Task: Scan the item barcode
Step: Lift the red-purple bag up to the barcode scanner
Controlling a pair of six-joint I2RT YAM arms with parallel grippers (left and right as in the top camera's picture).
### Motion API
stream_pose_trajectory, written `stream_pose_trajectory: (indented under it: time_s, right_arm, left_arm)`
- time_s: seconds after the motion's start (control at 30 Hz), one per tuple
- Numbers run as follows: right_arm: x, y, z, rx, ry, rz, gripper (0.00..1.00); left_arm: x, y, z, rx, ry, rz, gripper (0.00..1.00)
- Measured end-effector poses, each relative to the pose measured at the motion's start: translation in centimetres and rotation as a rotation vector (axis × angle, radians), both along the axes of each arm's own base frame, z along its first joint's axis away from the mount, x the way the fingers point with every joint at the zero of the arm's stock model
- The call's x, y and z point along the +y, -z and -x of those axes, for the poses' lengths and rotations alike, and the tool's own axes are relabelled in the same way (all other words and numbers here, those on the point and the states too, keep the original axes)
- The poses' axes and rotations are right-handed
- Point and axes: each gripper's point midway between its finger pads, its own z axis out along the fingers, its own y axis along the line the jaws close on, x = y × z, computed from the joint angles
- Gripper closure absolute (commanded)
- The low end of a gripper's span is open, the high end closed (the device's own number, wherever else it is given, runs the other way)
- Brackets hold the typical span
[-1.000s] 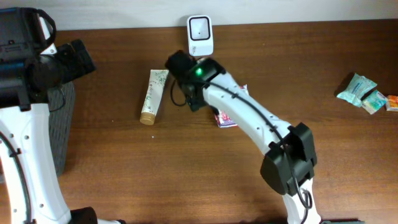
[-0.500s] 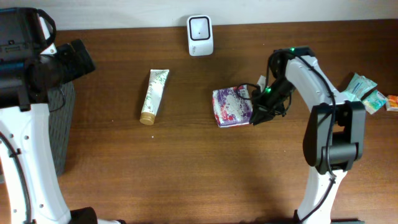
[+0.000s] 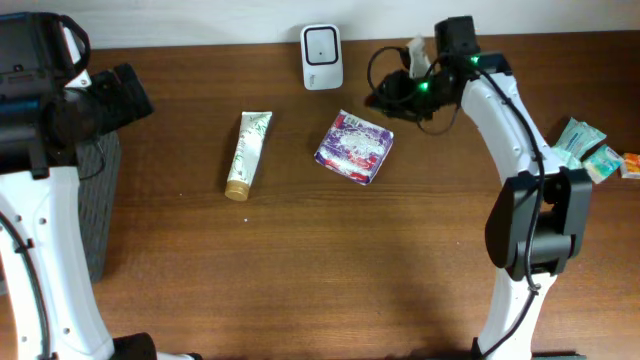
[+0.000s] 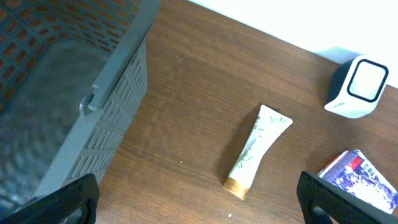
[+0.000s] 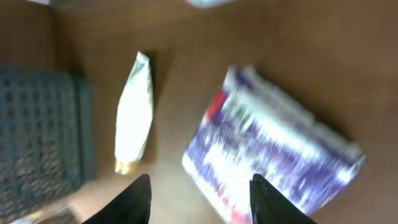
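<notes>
The left end effector (image 4: 208,200) hangs with its fingers spread wide and nothing between them, far to the left of the white scanner (image 3: 322,57), over the edge of a grey basket (image 4: 118,81). A cream tube (image 3: 248,152) lies on the brown tabletop (image 3: 300,260), left of the scanner and nearer the front. The purple packet (image 3: 355,147) lies flat and skewed just in front of the scanner, slightly to its right, with nothing touching it. The right end effector (image 5: 205,199) hovers right of the scanner, fingers partly apart and empty; its wrist view is blurred. Small green packets (image 3: 585,148) lie far right of the scanner.
</notes>
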Motion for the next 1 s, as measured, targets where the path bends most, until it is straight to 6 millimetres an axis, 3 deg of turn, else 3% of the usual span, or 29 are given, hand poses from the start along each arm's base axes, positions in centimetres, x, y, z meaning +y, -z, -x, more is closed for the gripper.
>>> stream_pose_trajectory:
  time_s: [0.07,0.2,0.37,0.4,0.47,0.5,0.6,0.7,0.73,0.77,0.8,0.83,0.87,1.0]
  right_arm:
    - [-1.1,2.1,2.5,0.146,0.034,0.067,0.41]
    - [-2.9,6.4,4.8,0.28,0.11,0.191,0.28]
    - [-1.1,10.7,3.6,0.234,0.202,0.155,0.26]
    - [-0.9,11.5,3.3,0.214,0.214,0.136,0.4]
    - [-0.1,11.9,2.8,0.162,0.211,0.076,0.96]
    - [0.2,12.5,3.3,0.172,0.204,0.051,0.96]
    - [1.6,11.8,4.2,0.187,0.147,-0.032,0.96]
    - [3.0,9.2,4.1,0.123,0.023,-0.078,0.96]
    - [3.3,7.4,3.6,0.037,-0.03,-0.032,0.96]
    - [4.5,3.5,3.1,-0.151,-0.12,0.039,0.96]
    - [5.7,0.9,2.8,-0.283,-0.175,0.087,0.96]
    - [6.9,-0.6,2.2,-0.389,-0.212,0.109,0.96]
    - [8.0,-1.1,2.0,-0.448,-0.242,0.125,0.96]
    - [7.7,-1.1,1.5,-0.479,-0.244,0.15,0.96]
  left_arm:
    - [0.0,0.0,0.0,0.0,0.0,0.0,0.01]
    - [0.0,0.0,0.0,0.0,0.0,0.0,0.01]
    - [0.0,0.0,0.0,0.002,0.0,0.0,0.01]
    - [0.0,0.0,0.0,0.002,0.0,0.0,0.01]
    - [0.0,0.0,0.0,0.001,0.0,0.0,0.01]
    - [0.0,0.0,0.0,0.0,0.0,0.0,0.01]
    - [0.0,0.0,0.0,0.0,0.0,0.0,0.01]
    - [0.0,0.0,0.0,0.0,0.0,0.0,0.01]
    - [0.0,0.0,0.0,0.0,0.0,0.0,0.01]
    - [0.0,0.0,0.0,0.001,0.0,0.0,0.01]
    - [0.0,0.0,0.0,0.001,0.0,0.0,0.01]
    - [0.0,0.0,0.0,0.001,0.0,0.0,0.01]
    - [0.0,0.0,0.0,0.001,0.0,0.0,0.01]
    - [0.0,0.0,0.0,0.0,0.0,0.0,0.01]
